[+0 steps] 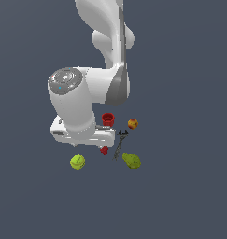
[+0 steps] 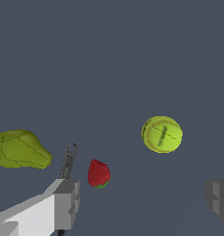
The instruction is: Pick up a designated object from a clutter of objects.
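My gripper [image 2: 143,203] is spread wide, holding nothing. The tennis ball [image 1: 77,162] lies lower left of centre in the exterior view, apart from the strawberry [image 1: 104,150] and pear [image 1: 131,160].

Exterior cam looks down from high up; wrist cam's way closer. Both catch the ball [image 1: 77,162] [image 2: 162,134], strawberry [image 1: 104,150] [image 2: 98,174], pear [image 1: 131,160] [image 2: 20,149].

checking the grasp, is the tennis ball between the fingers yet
No, the tennis ball lies apart from the open hand, beyond its fingers.
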### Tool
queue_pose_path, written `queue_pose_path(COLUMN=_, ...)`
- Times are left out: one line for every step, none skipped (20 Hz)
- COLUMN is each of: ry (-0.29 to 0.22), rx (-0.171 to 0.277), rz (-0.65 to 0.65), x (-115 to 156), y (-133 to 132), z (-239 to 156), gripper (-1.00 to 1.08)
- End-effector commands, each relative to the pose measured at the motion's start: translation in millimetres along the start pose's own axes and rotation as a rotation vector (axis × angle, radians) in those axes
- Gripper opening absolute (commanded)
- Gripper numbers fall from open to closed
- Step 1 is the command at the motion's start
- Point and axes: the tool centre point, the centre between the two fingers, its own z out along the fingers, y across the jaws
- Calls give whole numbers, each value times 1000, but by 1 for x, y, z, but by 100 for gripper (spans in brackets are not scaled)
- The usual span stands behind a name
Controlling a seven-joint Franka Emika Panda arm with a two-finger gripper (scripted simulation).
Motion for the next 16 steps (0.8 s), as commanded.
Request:
queue_pose_path(ry=-3, rx=1, rz=26, x=7, y=17, z=22, gripper=100)
queue_pose_path(ry=-4, rx=1, rz=35, x=9, y=23, z=30, gripper=100)
queue_pose_path(ry=-5, rx=1, rz=44, x=11, y=29, z=37, gripper=100)
queue_pose_path(ry=-6, rx=1, rz=51, x=12, y=35, z=44, gripper=100)
queue_pose_path(ry=-7, rx=1, rz=59, x=13, y=40, z=51, gripper=100)
queue_pose_path(ry=-8, rx=1, rz=65, x=14, y=44, z=57, gripper=100)
queue_pose_path(ry=-9, rx=0, rz=71, x=15, y=49, z=62, gripper=100)
queue_pose_path(ry=-9, rx=0, rz=77, x=16, y=53, z=67, gripper=100)
queue_pose_path(ry=-10, rx=0, rz=82, x=16, y=56, z=71, gripper=100)
queue_pose_path(ry=-11, rx=-1, rz=86, x=17, y=59, z=75, gripper=100)
queue_pose_path(ry=-11, rx=-1, rz=89, x=17, y=62, z=79, gripper=100)
queue_pose_path(ry=-12, rx=-1, rz=93, x=17, y=64, z=82, gripper=100)
queue_pose_path(ry=-12, rx=-1, rz=95, x=17, y=66, z=84, gripper=100)
queue_pose_path(ry=-12, rx=-1, rz=97, x=18, y=67, z=86, gripper=100)
queue_pose_path(ry=-12, rx=-2, rz=99, x=18, y=68, z=87, gripper=100)
queue_pose_path(ry=-13, rx=-2, rz=99, x=18, y=69, z=88, gripper=100)
